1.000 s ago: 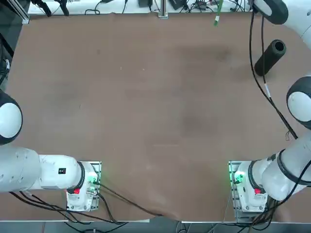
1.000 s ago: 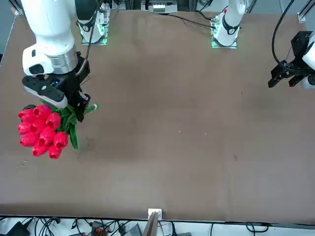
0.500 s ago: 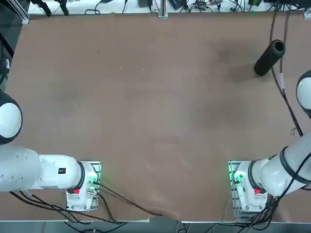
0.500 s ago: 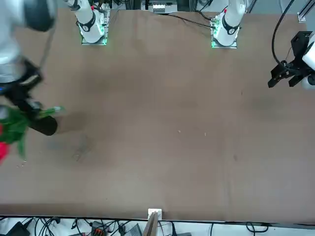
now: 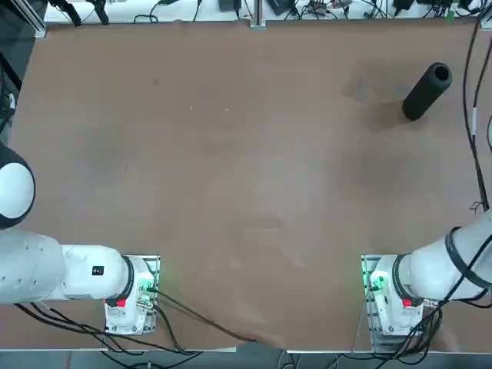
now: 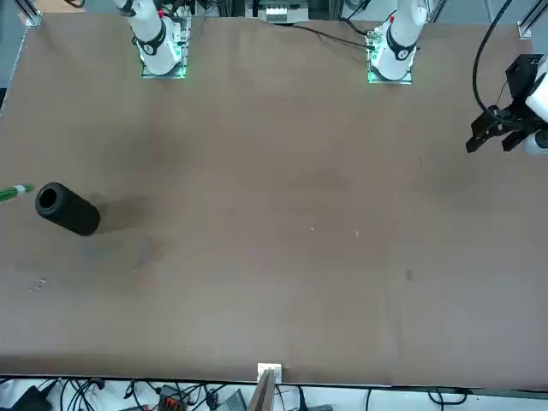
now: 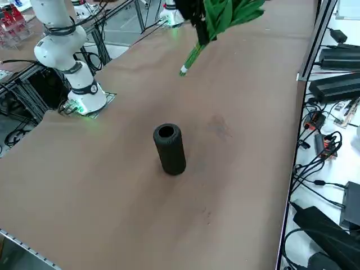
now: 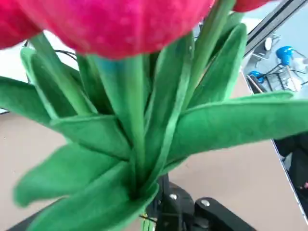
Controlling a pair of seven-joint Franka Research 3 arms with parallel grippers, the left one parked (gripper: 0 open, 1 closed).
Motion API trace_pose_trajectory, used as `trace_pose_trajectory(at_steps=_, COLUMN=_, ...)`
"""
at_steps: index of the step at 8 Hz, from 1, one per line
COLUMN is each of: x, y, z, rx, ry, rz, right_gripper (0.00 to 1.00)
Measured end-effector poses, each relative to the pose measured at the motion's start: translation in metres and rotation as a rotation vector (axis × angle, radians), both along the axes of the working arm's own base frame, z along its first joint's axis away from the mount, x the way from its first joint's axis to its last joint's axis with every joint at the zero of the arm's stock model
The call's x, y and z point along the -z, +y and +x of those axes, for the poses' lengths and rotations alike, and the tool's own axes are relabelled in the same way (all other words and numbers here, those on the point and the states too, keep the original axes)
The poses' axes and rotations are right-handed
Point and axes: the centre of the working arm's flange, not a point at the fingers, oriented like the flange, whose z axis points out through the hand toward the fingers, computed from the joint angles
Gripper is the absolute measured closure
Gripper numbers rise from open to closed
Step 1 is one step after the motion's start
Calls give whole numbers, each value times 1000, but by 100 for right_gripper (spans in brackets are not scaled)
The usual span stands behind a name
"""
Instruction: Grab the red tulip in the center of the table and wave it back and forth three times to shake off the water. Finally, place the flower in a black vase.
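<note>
The brown tabletop [image 5: 254, 192] carries black cables [image 5: 204, 317] across its near left, and a strip of wiring and electronics [image 6: 171, 396] runs beyond the far edge. Toward the far right the black vase [image 7: 170, 151] stands upright, mouth up. Farther right, past the arm's hanging cables [image 5: 470, 127], the right gripper [image 7: 203, 37] pinches the red tulip [image 8: 120, 29] in the air, its pale stalk tip pointing vaseward.
</note>
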Motion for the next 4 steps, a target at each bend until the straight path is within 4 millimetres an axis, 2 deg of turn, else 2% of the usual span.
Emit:
trace_pose_trajectory(at_steps=1, x=0, y=-13, z=-2, rx=-11, ry=0, rz=11, right_gripper=86)
trace_pose_trajectory(at_steps=2, x=0, y=-8, z=-1, rx=-29, ry=0, rz=17, right_gripper=86)
trace_pose_trajectory(at_steps=3, x=1, y=19, z=3, rx=-65, ry=2, rz=32, right_gripper=86)
trace_pose_trajectory(at_steps=4, x=3, y=72, z=8, rx=-83, ry=2, rz=63, right_gripper=86)
